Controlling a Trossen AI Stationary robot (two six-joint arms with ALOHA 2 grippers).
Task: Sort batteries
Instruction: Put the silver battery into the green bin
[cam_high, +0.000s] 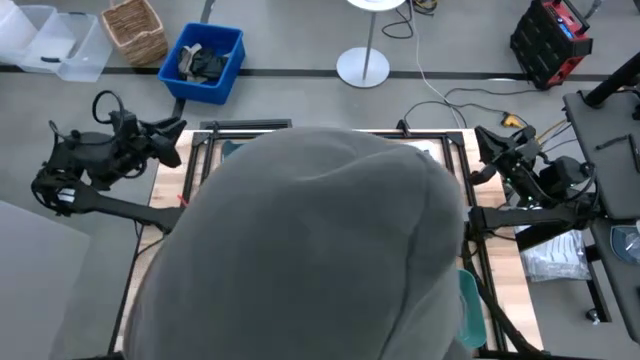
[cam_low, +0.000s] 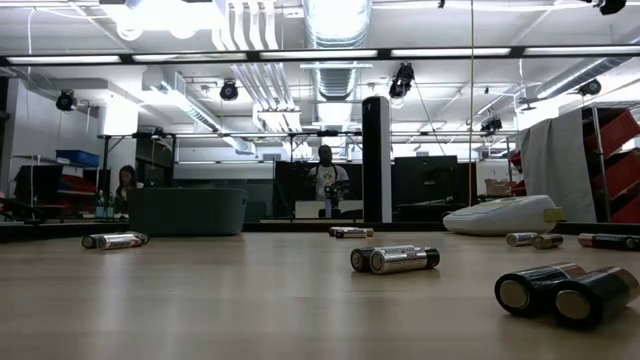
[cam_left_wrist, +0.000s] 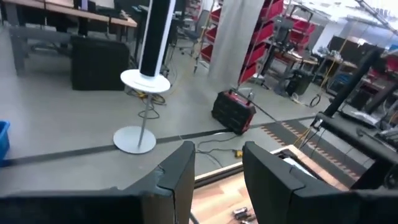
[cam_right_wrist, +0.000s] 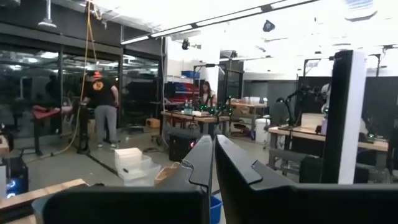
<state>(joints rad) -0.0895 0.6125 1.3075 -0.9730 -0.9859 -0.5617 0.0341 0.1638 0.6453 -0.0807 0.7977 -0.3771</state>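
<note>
In the low view, several small batteries lie on their sides on the wooden table: a silvery pair (cam_low: 395, 259) in the middle, a dark pair (cam_low: 565, 293) near right, others at the left (cam_low: 115, 240) and far back (cam_low: 350, 232). In the high view they are hidden. My left gripper (cam_high: 172, 140) hangs raised at the table's far left corner, open, with nothing between its fingers (cam_left_wrist: 217, 177). My right gripper (cam_high: 488, 150) is raised at the far right corner, shut and empty (cam_right_wrist: 213, 163).
A large grey rounded shape (cam_high: 310, 250), seemingly a person's head close under the camera, covers most of the table in the high view. A grey-white label maker (cam_low: 500, 215) and a dark bin (cam_low: 187, 210) stand at the table's far side. A blue bin (cam_high: 205, 62) sits on the floor beyond.
</note>
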